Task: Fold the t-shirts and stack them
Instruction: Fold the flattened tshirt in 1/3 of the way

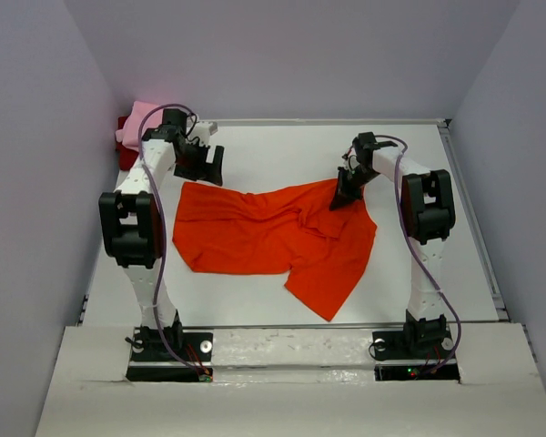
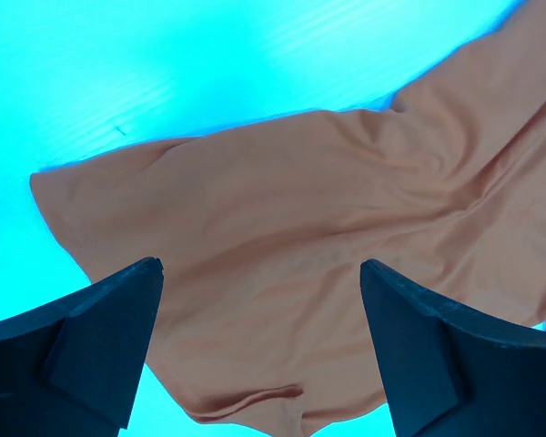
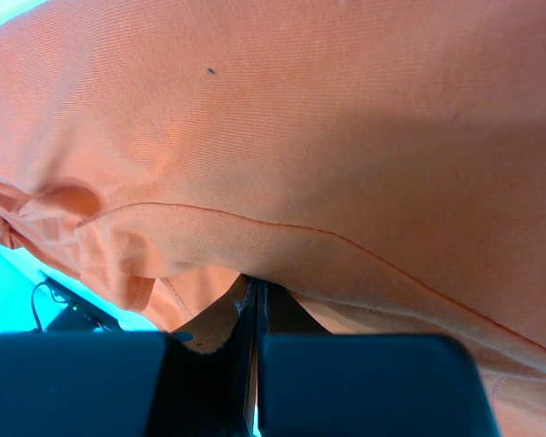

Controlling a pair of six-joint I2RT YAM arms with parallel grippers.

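Orange-red t-shirt [image 1: 273,238] lies mid-frame, upper right edge clamped in the right end effector [image 1: 342,201], left end effector [image 1: 204,173] open over its upper left corner. Pink t-shirt [image 1: 137,124] sits half hidden.

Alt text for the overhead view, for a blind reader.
An orange-red t-shirt lies rumpled on a white table, the right gripper shut on its far edge, the left gripper open nearby. A pink t-shirt and dark red t-shirt sit far left.
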